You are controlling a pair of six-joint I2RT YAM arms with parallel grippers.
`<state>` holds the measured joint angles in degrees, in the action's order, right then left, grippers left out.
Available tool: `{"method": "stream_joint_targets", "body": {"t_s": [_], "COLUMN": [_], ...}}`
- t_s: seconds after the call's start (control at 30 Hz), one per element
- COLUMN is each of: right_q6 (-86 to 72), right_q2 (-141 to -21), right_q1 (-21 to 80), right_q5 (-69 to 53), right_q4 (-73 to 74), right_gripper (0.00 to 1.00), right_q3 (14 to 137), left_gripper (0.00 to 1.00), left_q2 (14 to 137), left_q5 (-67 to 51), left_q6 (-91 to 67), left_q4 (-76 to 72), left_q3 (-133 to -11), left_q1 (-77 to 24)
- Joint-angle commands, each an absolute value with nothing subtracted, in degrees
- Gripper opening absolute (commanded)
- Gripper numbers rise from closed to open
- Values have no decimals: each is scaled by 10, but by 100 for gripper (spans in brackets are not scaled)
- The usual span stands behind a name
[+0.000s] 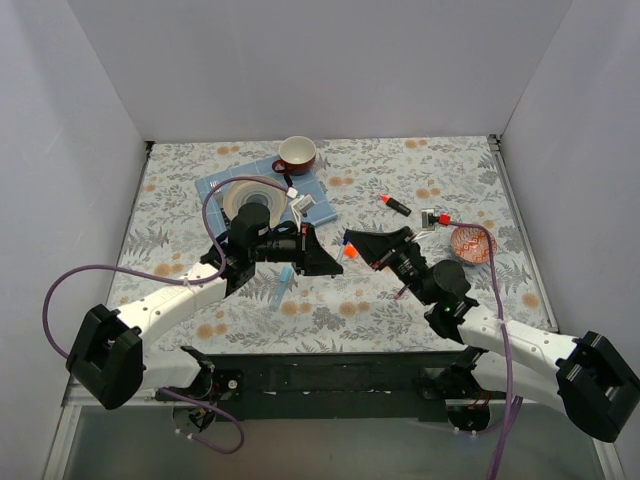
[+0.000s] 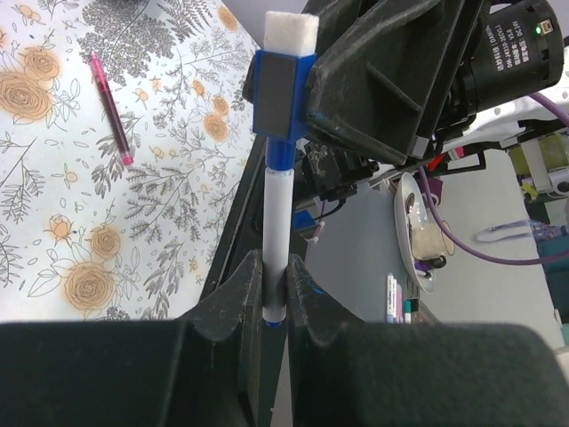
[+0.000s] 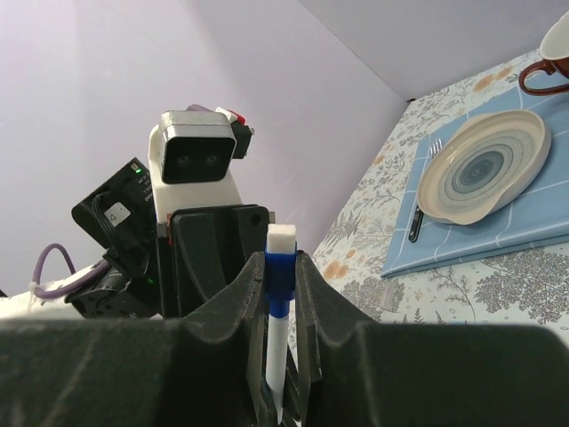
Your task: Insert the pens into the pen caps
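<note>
Left wrist view: the thin white-and-blue pen point(image 2: 277, 222) runs straight away from the left gripper point(image 2: 276, 271), which is clamped on its tail. Its far end meets the dark blue cap point(image 2: 281, 98), pinched by the right gripper point(image 3: 280, 267). The pen hangs level above the floral tablecloth point(image 2: 53, 178), pointing mostly toward the back of the table between the arms. The right gripper's black body crowds the cap. A thin maroon pen point(image 2: 111, 107) lies well apart.

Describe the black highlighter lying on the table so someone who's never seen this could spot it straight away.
In the top view, find the patterned bowl on the right of the floral tablecloth. The highlighter lies on the cloth up and left of it. It alone is a stubby black stick with a bright orange tip.
</note>
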<state>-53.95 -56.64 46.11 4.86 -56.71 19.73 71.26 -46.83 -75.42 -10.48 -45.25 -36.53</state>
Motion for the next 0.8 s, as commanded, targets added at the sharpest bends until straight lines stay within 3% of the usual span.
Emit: {"method": "stream_joint_targets", "body": {"t_s": [0.0, 0.43, 0.77], "right_q6": [-510, -474, -458], "right_q2": [-576, -545, -488], "right_q1": [513, 607, 621], "right_q5": [-34, 17, 73], "right_q4": [-492, -360, -338], "right_gripper": [1, 1, 1], "right_q3": [190, 165, 153], "left_gripper": [0, 0, 0], "left_q2": [705, 751, 761], "left_q5": [-374, -358, -371], "left_q6": [-737, -693, -661], "left_q4": [-150, -91, -55], "left_q3": [-509, -599, -626], "left_q1": [-343, -330, -330]}}
